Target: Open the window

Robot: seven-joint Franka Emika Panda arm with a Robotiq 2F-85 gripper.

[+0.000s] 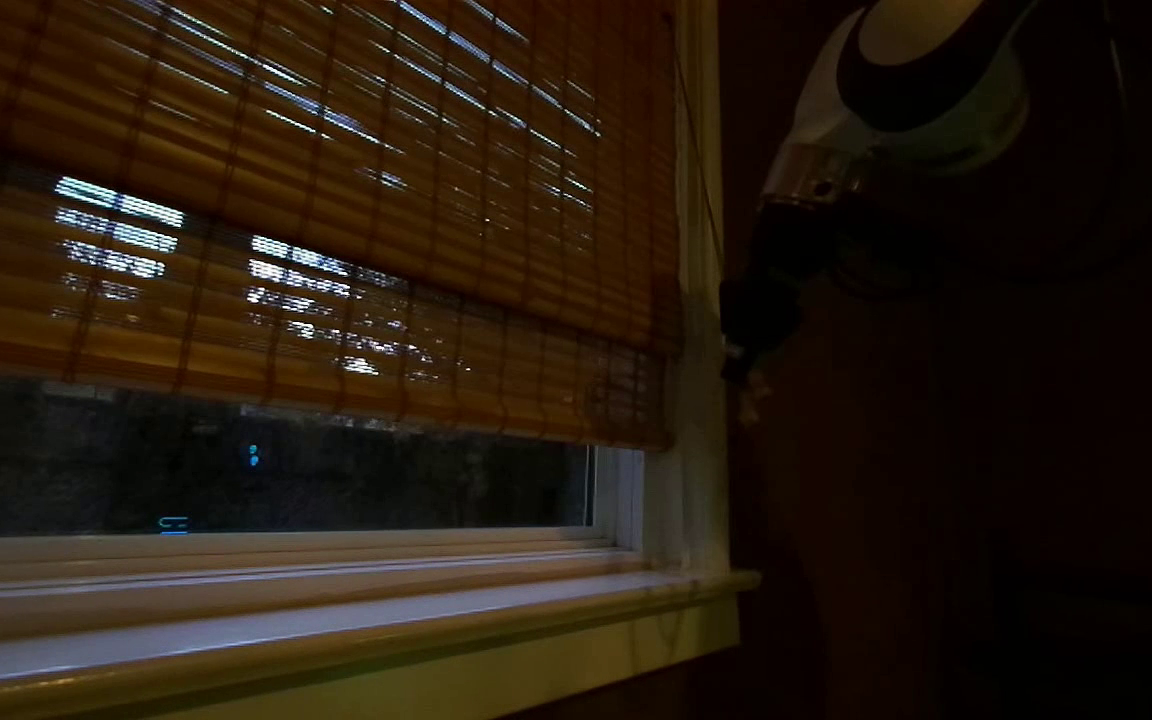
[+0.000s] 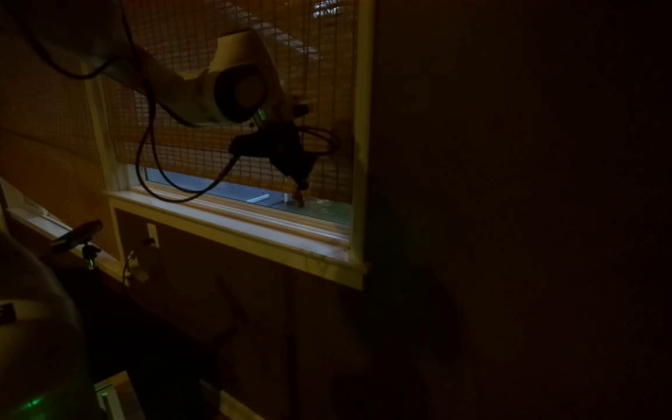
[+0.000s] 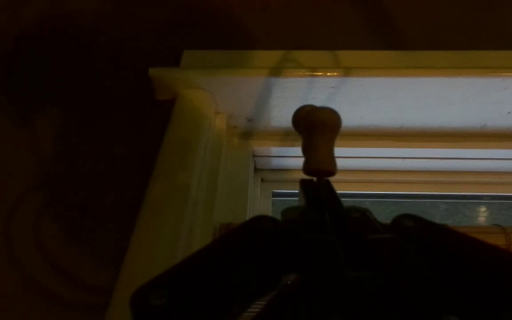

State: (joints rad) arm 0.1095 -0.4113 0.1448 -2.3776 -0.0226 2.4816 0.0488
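Observation:
The window (image 1: 416, 485) has a pale frame and sill, and its glass shows in a strip below the reddish-brown slatted blind (image 1: 336, 200). The blind hangs over the upper part in both exterior views (image 2: 324, 76). A thin cord (image 1: 698, 150) runs down along the blind's edge toward my gripper (image 1: 736, 365). In the wrist view my gripper (image 3: 321, 182) has its fingertips together on the cord. Wooden cord tassels (image 3: 320, 142), apparently two overlapping, hang just past the fingertips. The gripper is in front of the window near the side frame, above the sill. The cord between the fingers is hidden.
The pale sill (image 2: 231, 224) juts out below the gripper. A dark wall (image 2: 487, 175) adjoins the window's side frame (image 2: 362, 128). A loose cable (image 2: 152, 116) loops from the arm. A small camera on a stand (image 2: 79, 233) is near another blind-covered window (image 2: 44, 157). The room is very dark.

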